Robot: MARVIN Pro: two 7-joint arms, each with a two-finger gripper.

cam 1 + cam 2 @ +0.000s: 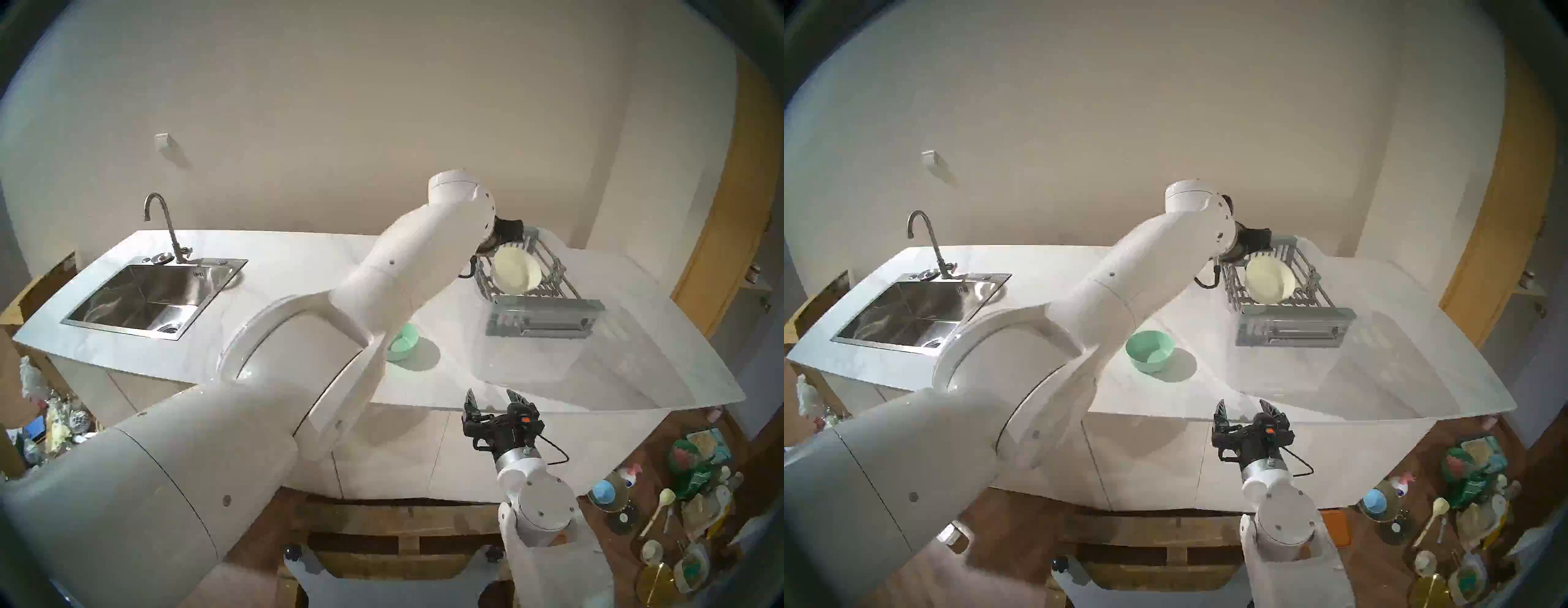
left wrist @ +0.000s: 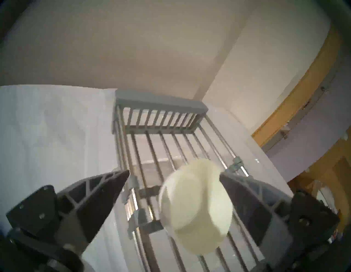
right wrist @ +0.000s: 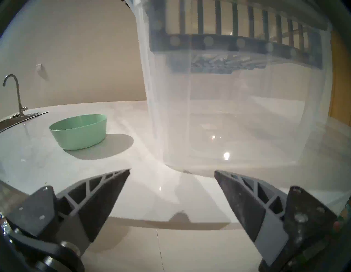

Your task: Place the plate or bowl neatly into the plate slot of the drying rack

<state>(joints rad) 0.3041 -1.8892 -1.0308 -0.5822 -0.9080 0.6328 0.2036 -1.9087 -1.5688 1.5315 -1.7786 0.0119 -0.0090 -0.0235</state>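
Note:
A cream bowl (image 1: 516, 271) stands tilted on its edge in the grey drying rack (image 1: 547, 316) at the back right of the counter. Its lower rim rests among the toothed bars of the plate slot (image 1: 1310, 297). My left gripper (image 2: 173, 171) is open above the rack's left rear. In the left wrist view the bowl (image 2: 195, 207) lies blurred between the spread fingers, close to the right finger (image 2: 245, 205); I cannot tell if they touch. A green bowl (image 1: 403, 342) sits upright mid-counter. My right gripper (image 1: 491, 395) is open and empty at the counter's front edge.
A clear plastic tub (image 1: 594, 373) stands on the counter under the rack, right before my right gripper. A steel sink (image 1: 123, 329) with a faucet (image 1: 163, 220) is at the left. Clutter lies on the floor at both sides.

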